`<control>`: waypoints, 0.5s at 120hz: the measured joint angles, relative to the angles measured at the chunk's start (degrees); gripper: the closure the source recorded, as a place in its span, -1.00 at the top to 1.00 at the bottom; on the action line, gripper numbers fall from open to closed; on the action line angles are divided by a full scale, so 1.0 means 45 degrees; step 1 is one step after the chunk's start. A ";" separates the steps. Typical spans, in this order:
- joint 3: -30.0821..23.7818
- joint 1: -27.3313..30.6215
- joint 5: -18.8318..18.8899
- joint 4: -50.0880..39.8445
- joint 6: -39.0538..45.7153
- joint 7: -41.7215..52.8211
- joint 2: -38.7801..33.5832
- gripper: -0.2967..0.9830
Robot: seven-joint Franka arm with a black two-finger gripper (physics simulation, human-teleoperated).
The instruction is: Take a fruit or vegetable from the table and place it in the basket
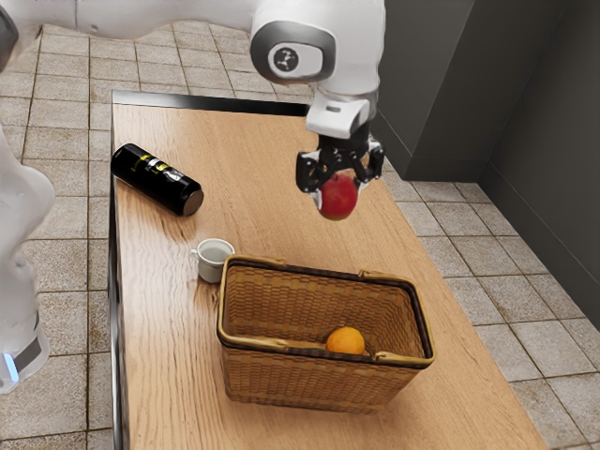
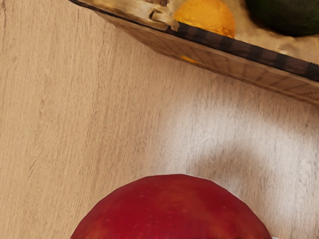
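Exterior view: above the bench (image 1: 164,309), one red fruit (image 1: 338,200), rounded, faintly mottled with orange. It is gripped between the fingertips of the hand (image 1: 338,190), outside the basket (image 1: 300,382). Count: one basket; one black bottle (image 1: 157,178), lying down; one dark green item (image 2: 289,12), inside the basket; one pale cup (image 1: 212,270); one orange (image 1: 346,340), also inside.

Red fruit (image 1: 337,199) tight between the jaws above the table (image 1: 244,169), orange (image 1: 346,340) inside the wicker basket (image 1: 300,382).
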 joint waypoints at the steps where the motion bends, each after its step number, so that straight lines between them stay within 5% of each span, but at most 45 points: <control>1: -0.0046 -0.0067 0.0001 0.0000 -0.0018 -0.0021 -0.0002 -0.08; 60: -0.0559 -0.2851 0.0025 -0.0038 0.0038 -0.1255 0.1810 -0.09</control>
